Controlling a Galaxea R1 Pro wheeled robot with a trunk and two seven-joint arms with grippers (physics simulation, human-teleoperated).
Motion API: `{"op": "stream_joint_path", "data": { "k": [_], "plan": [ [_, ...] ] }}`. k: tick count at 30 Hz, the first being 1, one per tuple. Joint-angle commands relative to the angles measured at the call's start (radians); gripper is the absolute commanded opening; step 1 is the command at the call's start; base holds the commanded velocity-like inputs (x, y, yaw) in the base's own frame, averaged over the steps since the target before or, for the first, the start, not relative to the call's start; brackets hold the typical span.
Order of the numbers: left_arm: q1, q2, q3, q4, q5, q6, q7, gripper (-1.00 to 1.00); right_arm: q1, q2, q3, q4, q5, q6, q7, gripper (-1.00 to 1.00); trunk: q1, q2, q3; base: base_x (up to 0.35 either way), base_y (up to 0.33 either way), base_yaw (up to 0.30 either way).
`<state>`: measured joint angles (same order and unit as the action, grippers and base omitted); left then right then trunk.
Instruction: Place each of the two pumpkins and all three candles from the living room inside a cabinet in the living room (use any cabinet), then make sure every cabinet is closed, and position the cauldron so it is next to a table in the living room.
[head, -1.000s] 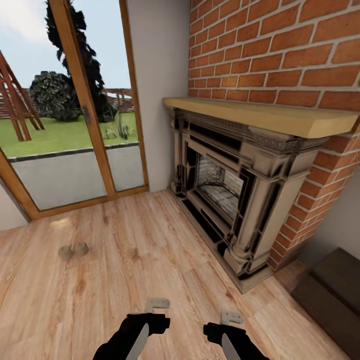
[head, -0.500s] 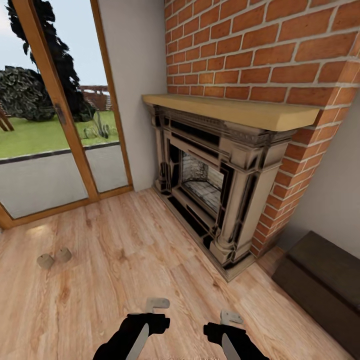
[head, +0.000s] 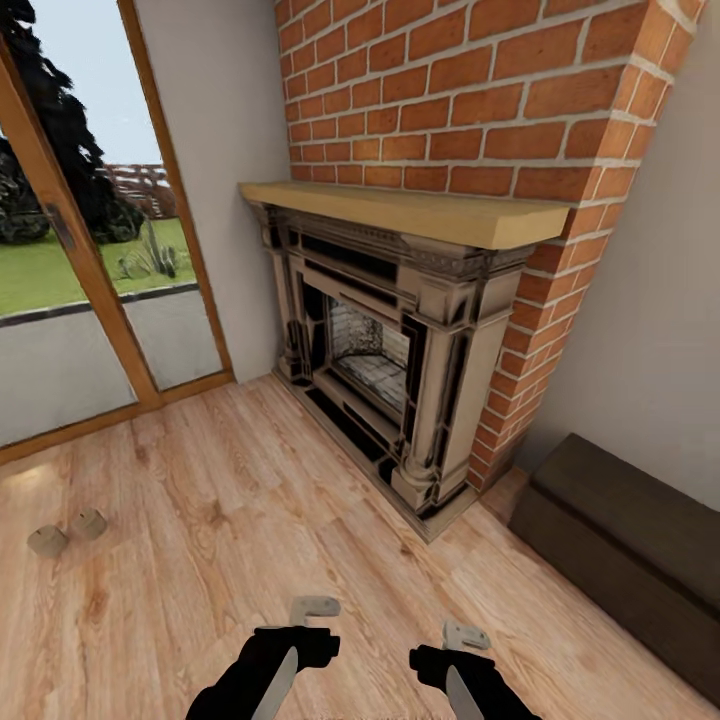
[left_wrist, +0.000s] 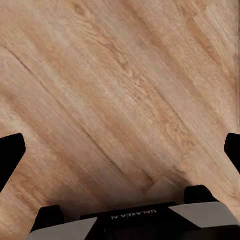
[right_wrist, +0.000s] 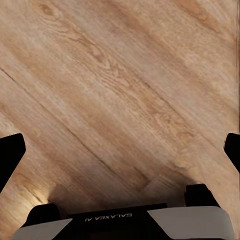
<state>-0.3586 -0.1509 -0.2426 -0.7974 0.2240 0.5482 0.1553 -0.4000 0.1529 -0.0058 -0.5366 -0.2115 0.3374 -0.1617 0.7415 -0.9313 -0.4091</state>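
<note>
Two short stubby tan candles (head: 48, 541) (head: 88, 522) stand side by side on the plank floor at the far left of the head view, well away from both arms. The cabinet (head: 625, 545), long, low and dark brown, sits shut against the pale wall at the right. At the head view's lower edge, my left gripper (head: 300, 640) and right gripper (head: 452, 652) hang low over the floor. In the wrist views, the left gripper (left_wrist: 120, 155) and right gripper (right_wrist: 120, 155) are open, with bare floor between the fingers. The pumpkins, the cauldron and the table are out of view.
A red brick fireplace (head: 400, 330) with a wood mantel (head: 420, 212) stands straight ahead, its base jutting onto the floor. A wood-framed glass door (head: 70, 290) to the garden is at the left. Light plank floor (head: 230, 520) spreads in front of me.
The camera has turned to the right, so the whole picture slid left: more of the cabinet shows and the candles sit nearer the left edge. Both arms look the same.
</note>
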Motion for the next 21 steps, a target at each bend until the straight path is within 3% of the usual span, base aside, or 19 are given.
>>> {"op": "stream_joint_path", "data": {
  "k": [1,21],
  "plan": [
    [0.0,0.001,-0.003,-0.002,0.011,0.004,0.009,1.0,0.0,0.0,-0.002,-0.002,-0.008,0.004,-0.006,1.0,0.0,-0.001,-0.002,-0.086,0.0,-0.23],
    [0.0,0.001,-0.003,-0.002,0.01,0.004,0.01,1.0,0.0,0.0,-0.003,-0.002,-0.009,0.005,-0.006,1.0,0.0,-0.001,-0.021,-0.079,0.0,-0.23]
  ]
}}
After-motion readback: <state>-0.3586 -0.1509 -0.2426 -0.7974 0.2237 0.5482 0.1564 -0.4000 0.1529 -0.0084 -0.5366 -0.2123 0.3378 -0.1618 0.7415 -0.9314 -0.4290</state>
